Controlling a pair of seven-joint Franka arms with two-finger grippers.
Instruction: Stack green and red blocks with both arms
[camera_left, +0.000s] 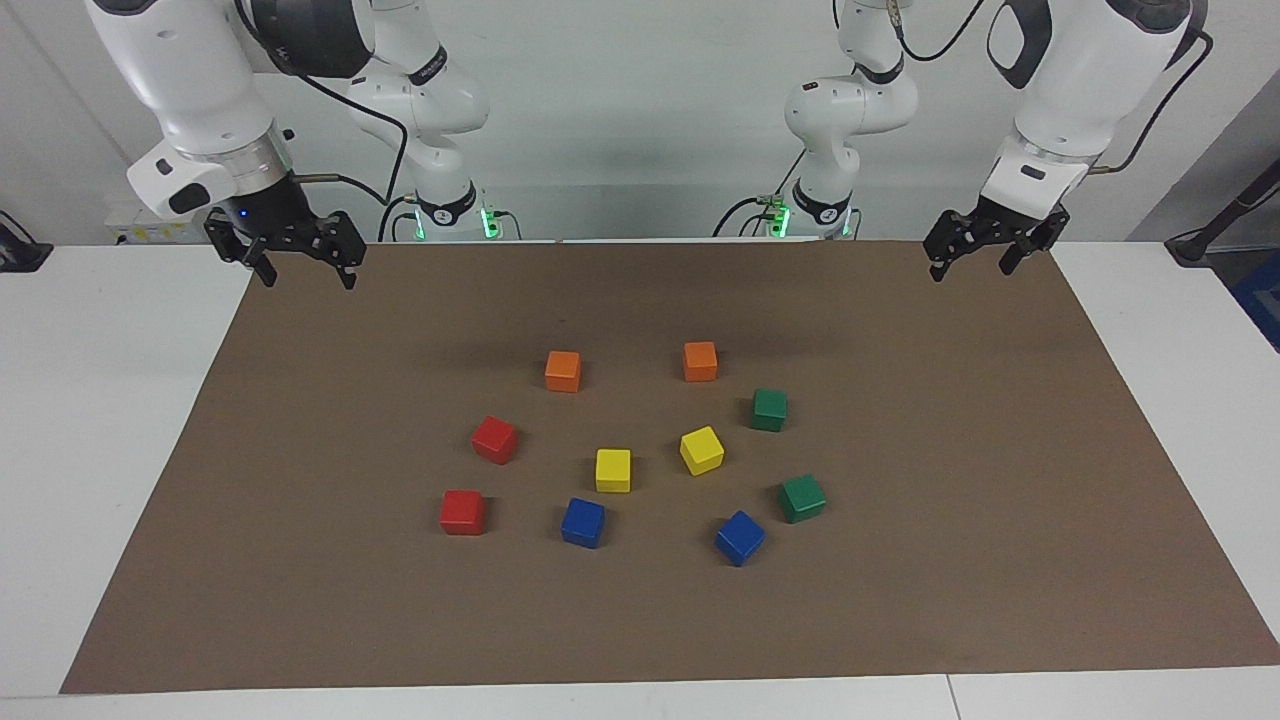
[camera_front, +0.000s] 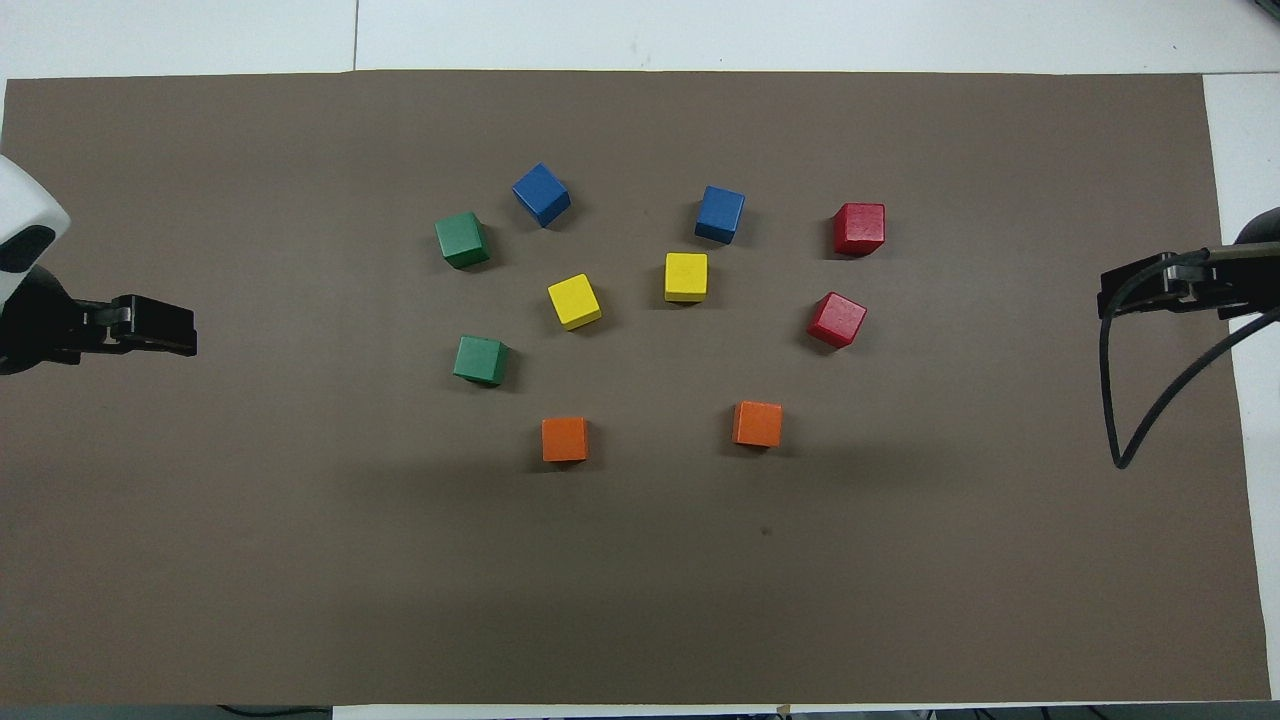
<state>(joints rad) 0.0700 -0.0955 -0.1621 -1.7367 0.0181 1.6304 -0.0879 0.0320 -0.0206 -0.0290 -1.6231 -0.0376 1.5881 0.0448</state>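
Observation:
Two green blocks sit apart on the brown mat (camera_left: 900, 600) toward the left arm's end: one (camera_left: 769, 409) (camera_front: 481, 360) nearer to the robots, the other (camera_left: 802, 497) (camera_front: 462, 239) farther. Two red blocks sit apart toward the right arm's end: one (camera_left: 495, 439) (camera_front: 837, 319) nearer, the other (camera_left: 463, 511) (camera_front: 860, 228) farther. My left gripper (camera_left: 972, 268) (camera_front: 165, 326) hangs open and empty over the mat's edge at its own end. My right gripper (camera_left: 308, 276) (camera_front: 1135, 286) hangs open and empty over the mat's edge at its end. Both are well away from the blocks.
Two orange cubes (camera_left: 563, 370) (camera_left: 700, 361) lie nearest the robots. Two yellow cubes (camera_left: 613, 470) (camera_left: 701, 450) sit in the middle of the group. Two blue cubes (camera_left: 583, 522) (camera_left: 739, 537) lie farthest. White table (camera_left: 100, 450) surrounds the mat.

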